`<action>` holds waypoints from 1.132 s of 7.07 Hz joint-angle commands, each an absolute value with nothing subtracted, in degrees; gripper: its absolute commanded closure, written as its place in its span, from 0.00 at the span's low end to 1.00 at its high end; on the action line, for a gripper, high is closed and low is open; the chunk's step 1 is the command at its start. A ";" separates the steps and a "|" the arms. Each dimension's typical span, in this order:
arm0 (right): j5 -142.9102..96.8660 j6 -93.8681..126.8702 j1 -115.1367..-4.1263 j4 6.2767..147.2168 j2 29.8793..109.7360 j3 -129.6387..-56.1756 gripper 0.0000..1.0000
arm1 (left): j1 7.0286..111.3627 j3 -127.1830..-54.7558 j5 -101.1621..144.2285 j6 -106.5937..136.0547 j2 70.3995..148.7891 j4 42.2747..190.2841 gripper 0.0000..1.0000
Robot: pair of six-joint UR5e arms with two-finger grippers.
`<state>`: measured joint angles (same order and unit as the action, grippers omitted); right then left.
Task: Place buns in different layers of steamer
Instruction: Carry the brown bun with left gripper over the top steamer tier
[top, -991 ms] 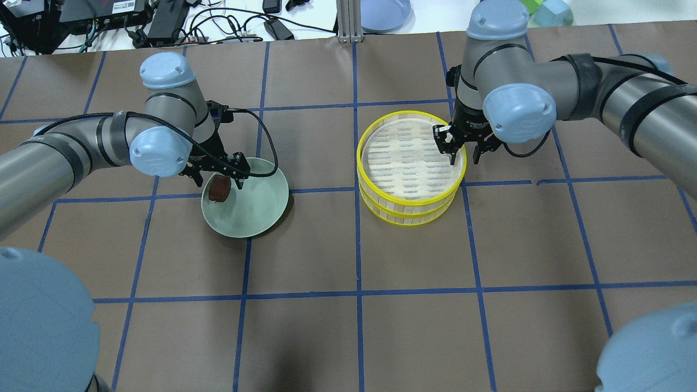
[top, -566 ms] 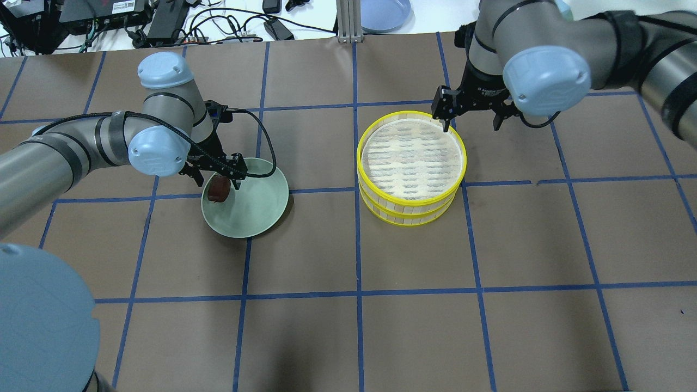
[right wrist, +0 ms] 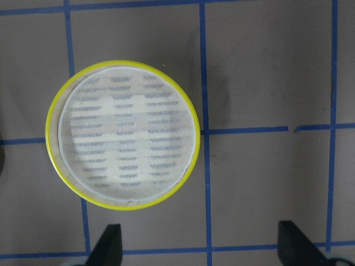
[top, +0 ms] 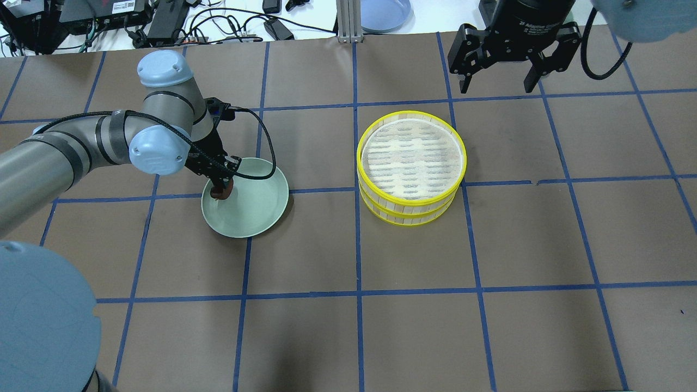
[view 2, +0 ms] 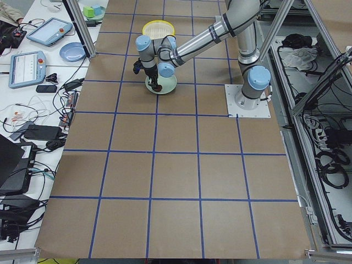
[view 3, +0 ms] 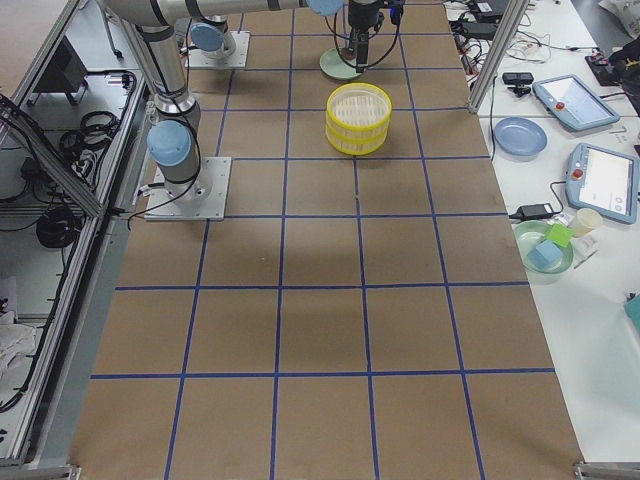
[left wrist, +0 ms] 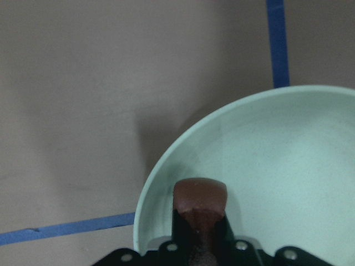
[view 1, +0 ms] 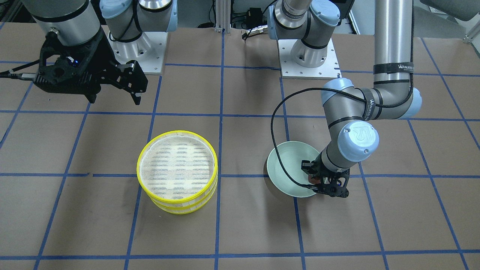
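item: brown bun (left wrist: 199, 194), pinched in our left claw (top: 222, 185) on plate (top: 261, 209); we should lift straight, clamp firm. right claw (top: 495, 87) wide, empty, apart from steamer (top: 411, 158).

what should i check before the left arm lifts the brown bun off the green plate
1. Left jaws shut on the brown bun: ok, it sits between them.
2. Wrist cable clear of the plate: cannot tell, it loops above the rim.
3. Right jaws out of the way: ok, open, raised beyond the steamer.
4. Top tray free: ok, its mesh floor is bare.
5. White bun in the lower tray: cannot tell, it shows nowhere.
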<state>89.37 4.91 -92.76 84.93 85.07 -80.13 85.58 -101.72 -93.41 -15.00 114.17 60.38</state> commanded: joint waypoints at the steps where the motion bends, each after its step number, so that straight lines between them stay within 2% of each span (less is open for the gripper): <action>1: 89.82 3.96 -92.90 82.97 89.27 -84.60 0.00 | 87.35 -99.51 -89.07 -10.59 111.11 61.42 1.00; 3: 89.56 3.96 -92.90 83.32 90.88 -86.57 0.00 | 93.65 -92.59 -87.80 -0.76 107.59 69.83 1.00; 5: 89.82 3.87 -92.90 83.32 90.88 -86.48 0.00 | 102.96 -85.89 -86.58 12.96 108.10 72.52 1.00; 8: 90.09 3.78 -92.72 83.23 90.88 -86.48 0.00 | 109.41 -85.78 -72.46 36.52 110.82 64.63 1.00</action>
<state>90.03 3.81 -92.79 83.30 90.87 -86.48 107.12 -85.89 -77.51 28.98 109.54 67.73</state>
